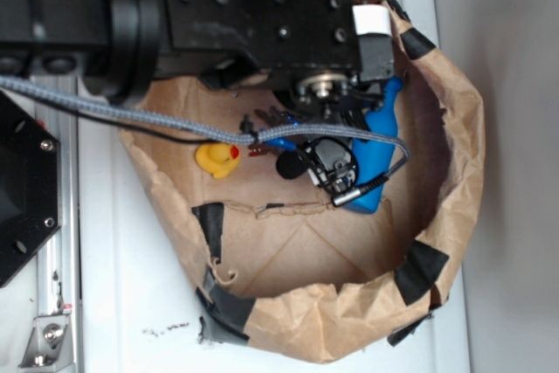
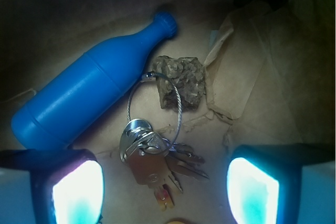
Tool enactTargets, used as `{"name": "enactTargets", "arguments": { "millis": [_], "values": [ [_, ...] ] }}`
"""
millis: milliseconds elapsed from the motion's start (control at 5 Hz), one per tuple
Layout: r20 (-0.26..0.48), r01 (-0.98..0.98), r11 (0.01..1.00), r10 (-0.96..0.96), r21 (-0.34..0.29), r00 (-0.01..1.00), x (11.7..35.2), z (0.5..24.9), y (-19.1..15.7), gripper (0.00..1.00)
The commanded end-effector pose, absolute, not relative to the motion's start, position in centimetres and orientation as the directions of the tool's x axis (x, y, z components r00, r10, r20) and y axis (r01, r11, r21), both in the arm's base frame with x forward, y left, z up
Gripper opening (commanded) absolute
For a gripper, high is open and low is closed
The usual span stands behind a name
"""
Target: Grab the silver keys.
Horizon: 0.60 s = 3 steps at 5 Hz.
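Claw: my wrist camera shows the black gripper (image 2: 165,192) with its two glowing pale-blue fingertips (image 2: 79,192) spread wide apart at the bottom corners, nothing between them but brown paper and metal below.
Keys: the bunch of shiny silver keys (image 2: 152,161) lies flat on the paper floor, directly in the gap between my fingertips, touching neither that I can tell; the blades fan toward the lower right, one with a reddish tip.
Ring: a thin silver wire loop (image 2: 157,100) rises from the key bunch and reaches up to the gap between bottle and rock.
Rock: a brown mottled rock-like lump (image 2: 181,82) sits just beyond the keys, beside the loop's far end.
Bottle: a blue plastic bottle (image 2: 89,95) lies on its side to the left of the keys, neck pointing toward the upper right, near the rock.
Duck: from the exterior view I see a small yellow rubber duck (image 1: 218,159) on the paper floor, apart from the arm's head.
Container: everything rests inside a crumpled brown paper bag (image 1: 454,137) with rolled-down walls patched with black tape.
Arm: the black robot arm (image 1: 218,15) reaches in from the upper left, a grey braided cable (image 1: 113,111) trailing across it.
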<state>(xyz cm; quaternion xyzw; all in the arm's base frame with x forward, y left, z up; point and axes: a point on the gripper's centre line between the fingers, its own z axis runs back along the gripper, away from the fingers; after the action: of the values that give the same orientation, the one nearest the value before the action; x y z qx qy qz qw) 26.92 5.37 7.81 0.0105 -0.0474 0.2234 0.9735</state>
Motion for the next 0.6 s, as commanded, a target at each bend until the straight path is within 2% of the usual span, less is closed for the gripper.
{"name": "enactTargets", "arguments": {
  "millis": [0, 200, 400],
  "values": [
    [0.193, -0.395, 0.909, 0.414, -0.131, 0.89, 28.9, 7.4, 7.2, 1.0],
    [0.199, -0.41, 0.904, 0.427, -0.119, 0.882, 29.1, 7.1, 8.0, 1.0],
    [0.212, -0.417, 0.898, 0.44, -0.142, 0.873, 28.8, 7.5, 8.3, 1.0]
  ]
}}
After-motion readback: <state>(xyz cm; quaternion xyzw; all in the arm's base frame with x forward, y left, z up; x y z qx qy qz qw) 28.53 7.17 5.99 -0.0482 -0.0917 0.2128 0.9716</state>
